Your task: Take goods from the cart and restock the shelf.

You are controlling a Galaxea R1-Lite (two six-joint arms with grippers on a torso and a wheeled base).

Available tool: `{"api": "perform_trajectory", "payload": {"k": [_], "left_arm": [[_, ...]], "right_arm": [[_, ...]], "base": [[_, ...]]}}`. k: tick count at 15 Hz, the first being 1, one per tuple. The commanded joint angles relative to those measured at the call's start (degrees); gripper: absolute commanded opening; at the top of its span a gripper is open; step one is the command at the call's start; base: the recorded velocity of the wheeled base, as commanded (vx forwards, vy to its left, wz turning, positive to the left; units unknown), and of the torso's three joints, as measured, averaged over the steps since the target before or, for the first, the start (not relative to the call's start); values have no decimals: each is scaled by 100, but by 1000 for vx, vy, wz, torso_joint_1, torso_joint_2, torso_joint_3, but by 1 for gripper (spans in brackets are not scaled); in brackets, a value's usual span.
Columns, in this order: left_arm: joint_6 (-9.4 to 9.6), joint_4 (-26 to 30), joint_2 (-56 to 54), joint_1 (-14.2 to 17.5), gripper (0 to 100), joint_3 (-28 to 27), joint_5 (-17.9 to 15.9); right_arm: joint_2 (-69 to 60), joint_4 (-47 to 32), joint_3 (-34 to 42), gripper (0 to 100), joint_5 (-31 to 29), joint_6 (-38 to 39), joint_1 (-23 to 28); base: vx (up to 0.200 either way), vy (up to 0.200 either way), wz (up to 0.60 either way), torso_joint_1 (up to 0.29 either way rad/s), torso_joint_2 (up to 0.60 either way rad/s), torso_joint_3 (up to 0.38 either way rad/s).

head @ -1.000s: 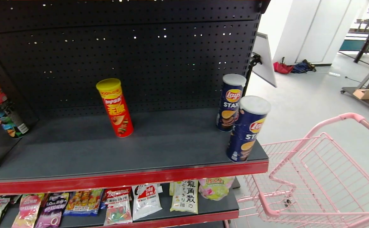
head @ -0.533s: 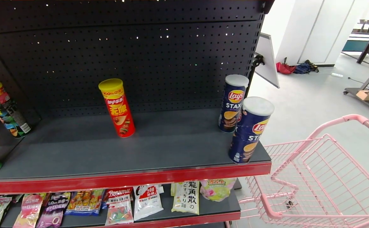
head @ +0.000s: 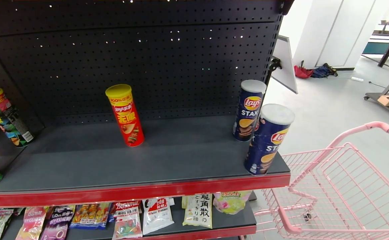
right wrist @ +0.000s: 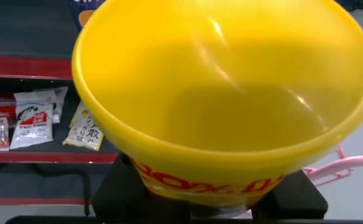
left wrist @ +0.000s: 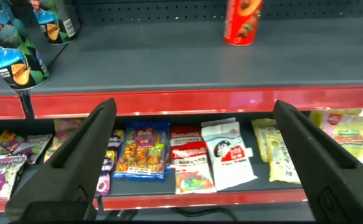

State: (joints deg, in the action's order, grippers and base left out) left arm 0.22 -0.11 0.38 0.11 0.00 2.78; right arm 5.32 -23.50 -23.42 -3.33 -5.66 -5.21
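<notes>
Chip can (right wrist: 225, 93) clamped in our right fingers (right wrist: 293, 198), left fingers (left wrist: 75, 162) wide; a separate red can (head: 125, 115) stands upright, centre-frame on shelf (head: 181, 156).

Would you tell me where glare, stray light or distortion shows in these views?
Head view: light dots shine through the pegboard holes; the blue chip can leans outward, likely wide-angle distortion. Right wrist view: glare streaks on the yellow lid of the gripped red chip can.
</notes>
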Motion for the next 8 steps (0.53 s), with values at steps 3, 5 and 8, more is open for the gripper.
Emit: {"api": "perform_trajectory", "payload": {"k": [3, 5, 8], "left_arm": [[4, 2, 6, -2, 100, 0, 3], [4, -7, 6, -2, 100, 0, 3], [4, 2, 6, 7, 100, 0, 3]], "right_arm": [[13, -5, 48, 0, 16, 3, 2], [13, -14, 74, 0, 139, 21, 2], [13, -5, 136, 0, 210, 47, 2]], "base": [[0, 200, 0, 14, 5, 2], [0, 200, 0, 2, 2, 5], [0, 200, 0, 1, 4, -1]]}}
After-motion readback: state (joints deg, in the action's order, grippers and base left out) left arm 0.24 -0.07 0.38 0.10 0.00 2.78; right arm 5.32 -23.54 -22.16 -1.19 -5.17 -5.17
